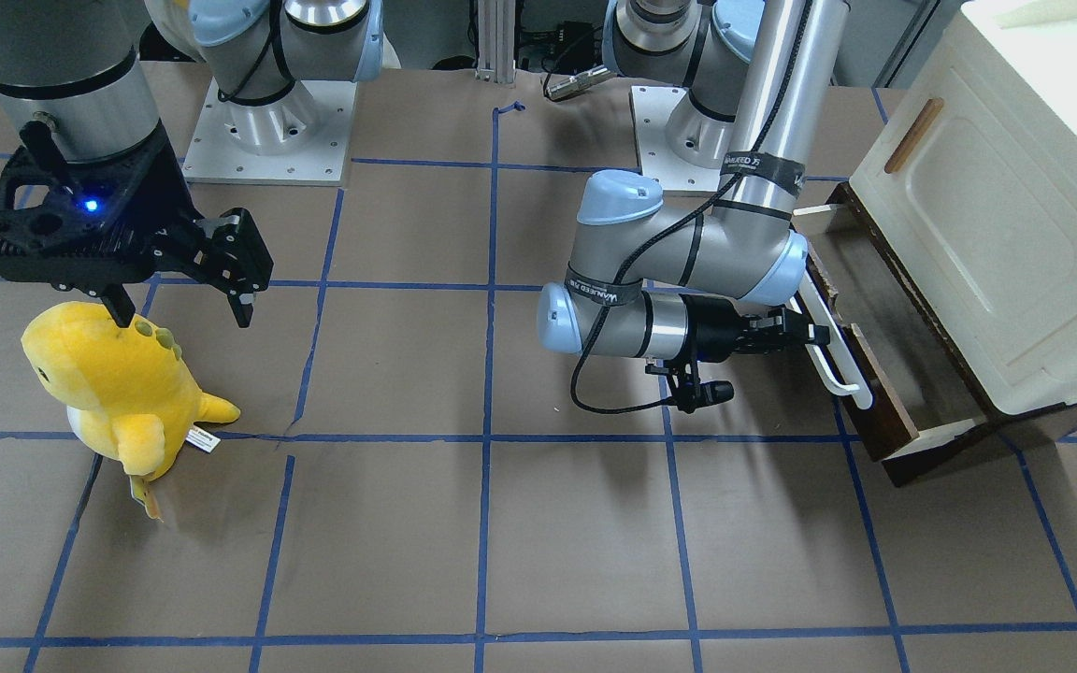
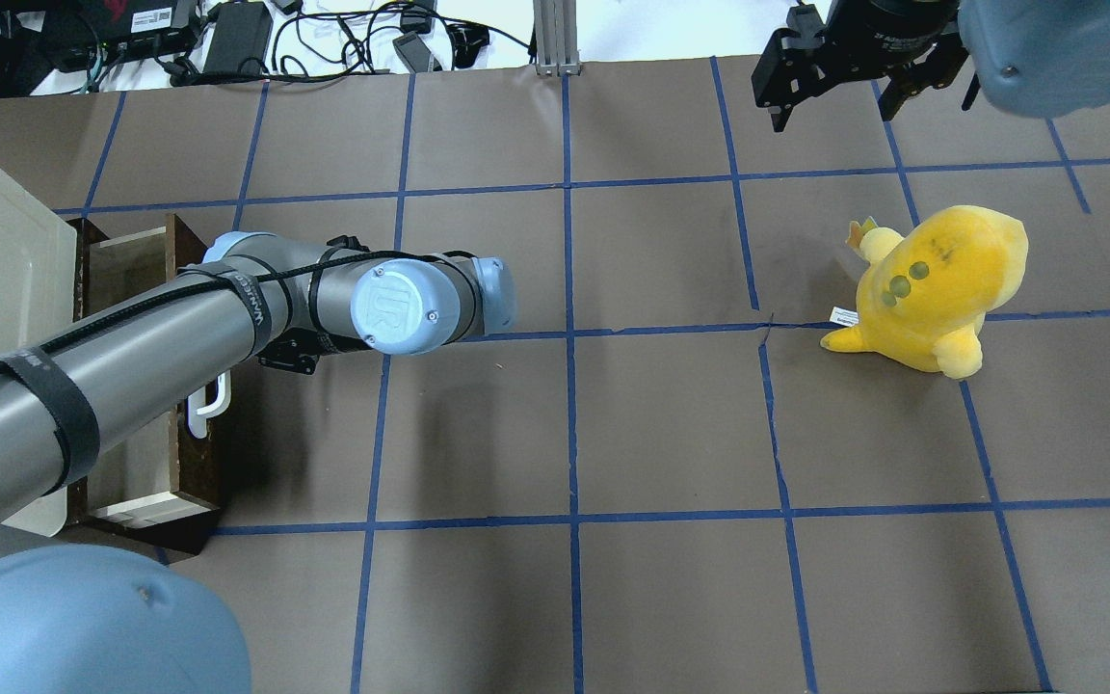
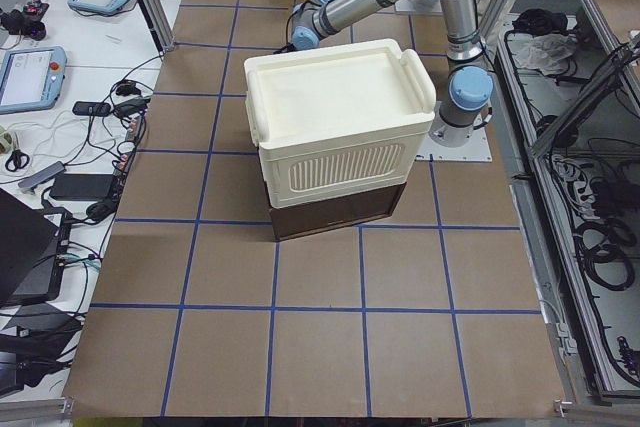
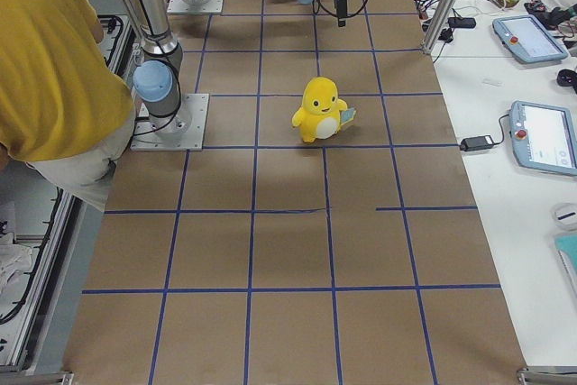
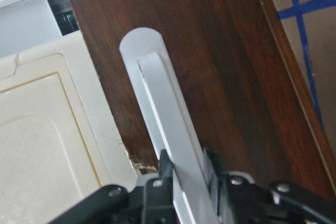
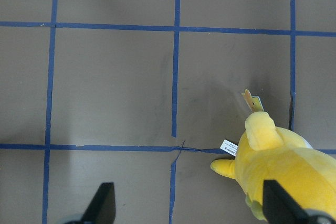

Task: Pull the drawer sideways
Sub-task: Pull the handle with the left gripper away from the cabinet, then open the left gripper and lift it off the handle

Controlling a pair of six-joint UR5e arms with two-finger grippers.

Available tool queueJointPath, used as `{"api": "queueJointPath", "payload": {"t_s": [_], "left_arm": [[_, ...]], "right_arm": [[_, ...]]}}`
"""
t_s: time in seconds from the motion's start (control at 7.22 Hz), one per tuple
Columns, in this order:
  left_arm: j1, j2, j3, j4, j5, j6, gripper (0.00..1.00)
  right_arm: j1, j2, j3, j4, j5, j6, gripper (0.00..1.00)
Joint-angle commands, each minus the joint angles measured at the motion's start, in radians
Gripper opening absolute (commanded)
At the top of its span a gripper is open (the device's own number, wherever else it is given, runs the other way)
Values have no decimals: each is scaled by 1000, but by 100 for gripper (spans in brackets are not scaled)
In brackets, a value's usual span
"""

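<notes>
The drawer point(image 1: 878, 408) has a dark brown front and a long white bar handle point(image 1: 836, 358). It stands partly pulled out from under the cream cabinet point(image 1: 997, 215). My left gripper point(image 1: 805, 332) reaches sideways to the handle. In the left wrist view the gripper point(image 5: 189, 163) is shut on the white handle point(image 5: 163, 114), one finger on each side. In the overhead view the drawer point(image 2: 200, 463) shows, but my arm hides the gripper. My right gripper point(image 1: 181, 308) is open and empty, hanging above the table far from the drawer.
A yellow plush toy point(image 1: 113, 383) stands on the table under and beside my right gripper; it also shows in the right wrist view point(image 6: 283, 166). The brown table point(image 1: 501, 523) carries a blue tape grid. A person in yellow point(image 4: 54, 69) stands at the robot's side.
</notes>
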Motion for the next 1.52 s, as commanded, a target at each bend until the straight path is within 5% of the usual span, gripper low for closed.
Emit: {"api": "queueJointPath", "payload": {"t_s": [0.0,0.14,0.28,0.69,1.39], "left_arm": [[-5,0,0,1,1,1,22],[-5,3,0,4,-1,-1,55],[-5,12,3,7,-4,3,100],[-11,52,60,7,-88,47,100],[2,253,304,93,-738,357,100]], "right_arm": [[0,0,0,0,0,0,100],[0,0,0,0,0,0,100],[0,0,0,0,0,0,100],[0,0,0,1,2,0,100],[0,0,0,0,2,0,100]]}}
